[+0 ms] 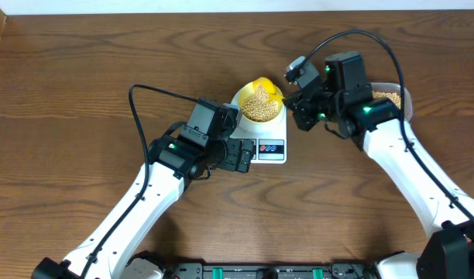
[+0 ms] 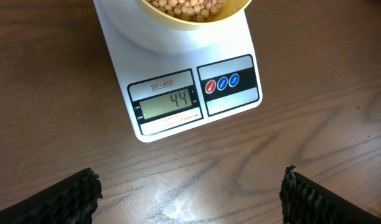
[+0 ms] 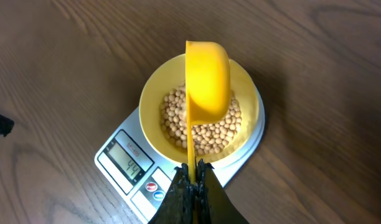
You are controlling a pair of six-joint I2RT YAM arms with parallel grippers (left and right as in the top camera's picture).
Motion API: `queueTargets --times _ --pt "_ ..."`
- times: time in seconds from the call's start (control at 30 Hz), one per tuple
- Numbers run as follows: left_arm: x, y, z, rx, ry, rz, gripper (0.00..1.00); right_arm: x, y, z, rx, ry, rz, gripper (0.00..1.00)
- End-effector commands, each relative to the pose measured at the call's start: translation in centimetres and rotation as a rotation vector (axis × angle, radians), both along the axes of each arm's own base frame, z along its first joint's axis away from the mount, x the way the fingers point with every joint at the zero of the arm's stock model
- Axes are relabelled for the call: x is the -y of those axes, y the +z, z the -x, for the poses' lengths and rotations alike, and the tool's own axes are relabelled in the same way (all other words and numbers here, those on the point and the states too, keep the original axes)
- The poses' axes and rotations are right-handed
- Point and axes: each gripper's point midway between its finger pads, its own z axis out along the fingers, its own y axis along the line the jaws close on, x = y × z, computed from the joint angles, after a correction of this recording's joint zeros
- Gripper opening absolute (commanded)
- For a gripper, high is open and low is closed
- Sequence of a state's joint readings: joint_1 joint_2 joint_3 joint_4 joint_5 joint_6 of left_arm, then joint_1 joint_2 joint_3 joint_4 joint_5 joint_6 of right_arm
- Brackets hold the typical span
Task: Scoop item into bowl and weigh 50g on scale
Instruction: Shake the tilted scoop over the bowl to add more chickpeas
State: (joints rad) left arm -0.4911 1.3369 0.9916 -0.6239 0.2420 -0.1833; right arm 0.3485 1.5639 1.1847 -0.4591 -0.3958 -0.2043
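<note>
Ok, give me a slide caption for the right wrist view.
Right gripper holds a yellow scoop over the bowl of beans on the scale, which reads 44.

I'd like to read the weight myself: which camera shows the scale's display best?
The left wrist view: the display sits close and head-on, reading 44. The right wrist view shows it small and slanted, same digits. Overhead, the left arm covers it.
</note>
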Motion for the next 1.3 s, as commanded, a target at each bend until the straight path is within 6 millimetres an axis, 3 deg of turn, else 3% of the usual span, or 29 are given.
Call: queueTargets --times 0.0,0.53,0.87,1.03,1.27 --pt "0.0 0.1 0.3 0.002 -0.009 0.009 0.94 -0.2 1.6 -0.5 0.063 0.004 0.019 0.01" --pt "0.0 0.1 0.3 0.002 -0.009 0.009 0.94 -0.9 1.8 0.0 0.027 0.012 -0.033 0.01" --pt "0.0 0.1 0.3 0.002 -0.009 0.009 0.94 -1.0 1.9 0.2 -0.068 -0.076 -0.116 0.01" --pt "0.0 0.1 0.3 0.002 -0.009 0.009 0.94 -1.5 2.5 0.8 -0.115 -0.039 -0.195 0.01" --pt "0.0 0.1 0.3 0.002 -0.009 0.009 0.94 -0.3 2.9 0.2 -0.119 -0.053 -0.226 0.01"
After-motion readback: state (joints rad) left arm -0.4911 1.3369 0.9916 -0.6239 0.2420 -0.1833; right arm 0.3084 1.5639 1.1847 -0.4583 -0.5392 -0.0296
